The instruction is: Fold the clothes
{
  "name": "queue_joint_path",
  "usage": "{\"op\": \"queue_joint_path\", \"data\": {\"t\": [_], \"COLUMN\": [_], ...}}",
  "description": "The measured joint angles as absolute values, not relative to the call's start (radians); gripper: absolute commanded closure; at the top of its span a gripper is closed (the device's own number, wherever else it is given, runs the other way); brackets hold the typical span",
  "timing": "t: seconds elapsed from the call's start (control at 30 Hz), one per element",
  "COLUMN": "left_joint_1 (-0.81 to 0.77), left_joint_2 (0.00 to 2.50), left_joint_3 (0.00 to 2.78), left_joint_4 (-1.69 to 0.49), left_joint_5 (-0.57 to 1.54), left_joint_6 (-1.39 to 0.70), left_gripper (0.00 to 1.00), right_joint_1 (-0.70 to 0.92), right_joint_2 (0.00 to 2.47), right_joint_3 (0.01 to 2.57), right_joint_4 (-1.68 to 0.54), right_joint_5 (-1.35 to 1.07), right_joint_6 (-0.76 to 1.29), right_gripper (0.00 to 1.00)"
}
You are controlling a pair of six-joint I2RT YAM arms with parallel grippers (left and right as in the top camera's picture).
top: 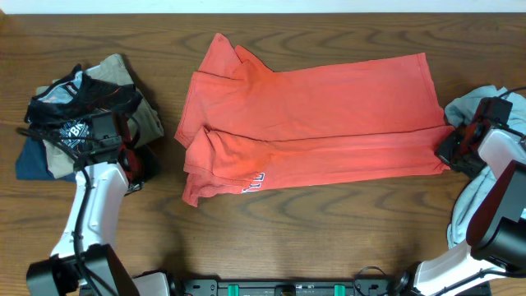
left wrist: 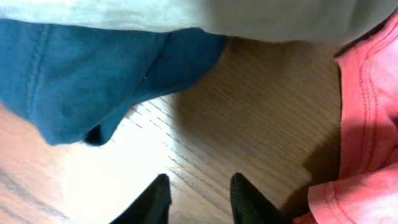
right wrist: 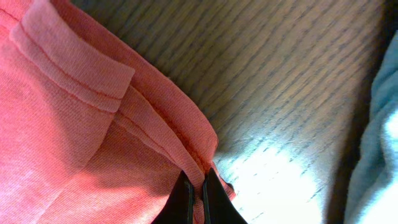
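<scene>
The coral-red T-shirt [top: 312, 123] lies across the middle of the table, folded lengthwise, with white lettering showing at its lower left. My right gripper [top: 450, 152] is shut on the shirt's hem at its lower right corner; the right wrist view shows the fingers [right wrist: 198, 180] pinching the doubled red hem [right wrist: 155, 130]. My left gripper [top: 144, 164] is open and empty over bare wood left of the shirt; in the left wrist view its fingers [left wrist: 199, 186] frame the table, with red cloth [left wrist: 367, 124] at the right. A pale grey-blue shirt [top: 481, 103] lies at the right edge.
A pile of other clothes [top: 82, 107], dark blue, black and olive, lies at the left behind my left arm; its blue cloth [left wrist: 93, 74] hangs near the left fingers. The table's front strip holds a black bar with green pieces.
</scene>
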State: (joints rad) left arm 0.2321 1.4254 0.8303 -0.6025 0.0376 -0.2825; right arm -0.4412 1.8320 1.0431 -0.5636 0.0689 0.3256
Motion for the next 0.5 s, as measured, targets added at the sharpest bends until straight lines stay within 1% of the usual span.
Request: {"op": "queue_joint_path", "data": {"t": [0.13, 0.17, 0.23, 0.27, 0.33, 0.5], "left_joint_1": [0.232, 0.232, 0.226, 0.218, 0.198, 0.128], "left_joint_2": [1.414, 1.414, 1.414, 1.414, 1.414, 1.414], "left_joint_3": [0.833, 0.833, 0.833, 0.833, 0.833, 0.803], "left_joint_4": [-0.668, -0.699, -0.748, -0.780, -0.822, -0.830], "left_joint_5": [0.105, 0.158, 0.243, 0.291, 0.356, 0.440], "left_joint_6": [-0.279, -0.279, -0.271, -0.271, -0.272, -0.292], "left_gripper": [0.63, 0.61, 0.49, 0.44, 0.39, 0.38], "right_joint_1": [-0.441, -0.441, -0.441, -0.441, -0.441, -0.441], "right_joint_2": [1.832, 1.832, 1.832, 1.832, 1.832, 1.832], "right_joint_3": [1.043, 1.043, 1.043, 1.043, 1.043, 1.043], "right_joint_4": [-0.564, -0.564, -0.564, -0.564, -0.564, -0.564], "right_joint_5": [0.070, 0.070, 0.069, 0.069, 0.068, 0.068], "right_joint_6": [0.326, 0.326, 0.326, 0.326, 0.326, 0.326], "right_gripper": [0.99, 0.99, 0.99, 0.99, 0.99, 0.99]}}
